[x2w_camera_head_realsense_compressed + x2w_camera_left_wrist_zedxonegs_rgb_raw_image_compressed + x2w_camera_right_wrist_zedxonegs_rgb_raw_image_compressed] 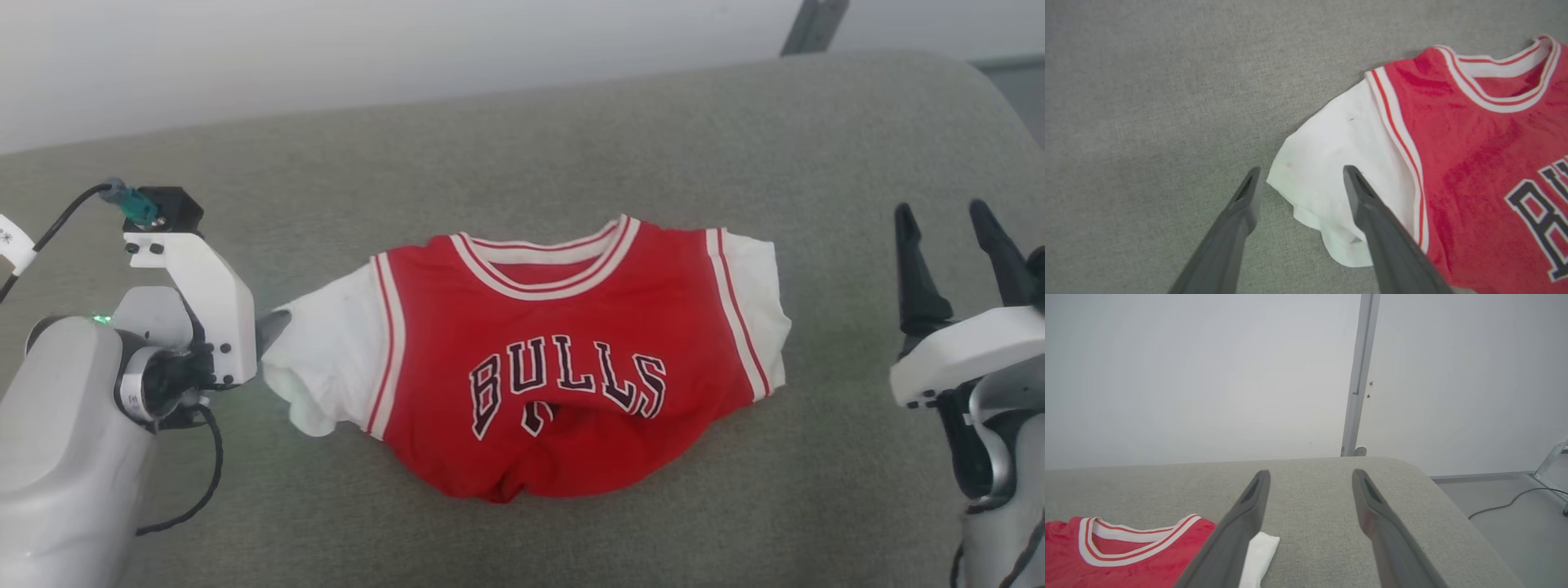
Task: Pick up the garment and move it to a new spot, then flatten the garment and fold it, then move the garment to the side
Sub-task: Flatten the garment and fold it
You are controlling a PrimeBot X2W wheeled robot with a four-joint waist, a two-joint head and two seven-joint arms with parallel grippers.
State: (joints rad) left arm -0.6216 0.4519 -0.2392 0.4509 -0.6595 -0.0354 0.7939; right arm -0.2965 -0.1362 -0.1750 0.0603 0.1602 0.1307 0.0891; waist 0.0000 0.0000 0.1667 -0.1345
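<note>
Facing up, garment (571, 327), neck away, sleeves sideways

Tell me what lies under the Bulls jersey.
The garment lies on the grey fabric surface, which shows all round it. Its hem is bunched up; whatever else lies beneath the cloth cannot be seen.

garment (563, 359) on cushion (571, 122), left tool (1301, 168) beside it, right tool (939, 207) apart

Matt cloth garment (563, 359), woven cushion (490, 147)
</note>
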